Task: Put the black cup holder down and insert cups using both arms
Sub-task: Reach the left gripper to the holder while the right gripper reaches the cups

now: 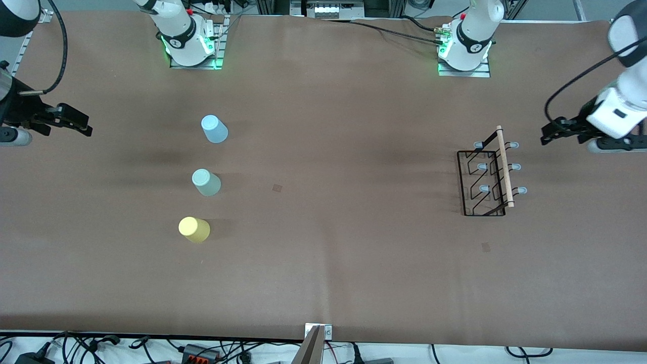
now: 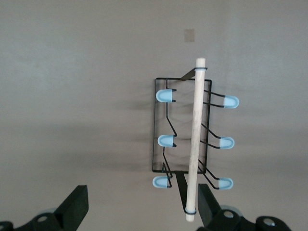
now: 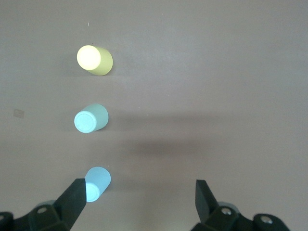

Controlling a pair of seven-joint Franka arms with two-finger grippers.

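The black cup holder [image 1: 505,167] stands upright on the table toward the left arm's end, wooden handle on top, empty; it also shows in the left wrist view [image 2: 196,139]. Three cups stand upside down in a row toward the right arm's end: light blue [image 1: 214,129] farthest from the front camera, mint green [image 1: 205,182] in the middle, yellow [image 1: 194,229] nearest. They show in the right wrist view as blue [image 3: 97,183], mint [image 3: 91,118] and yellow [image 3: 95,60]. My left gripper [image 1: 548,134] [image 2: 142,209] is open, up beside the holder. My right gripper [image 1: 81,124] [image 3: 139,202] is open, up beside the cups.
Brown cloth covers the table [image 1: 323,273]. Two small tape marks lie on it, one mid-table [image 1: 277,188] and one near the holder [image 1: 486,246]. The arm bases [image 1: 192,45] [image 1: 465,50] stand at the table's edge farthest from the front camera. Cables run along the nearest edge.
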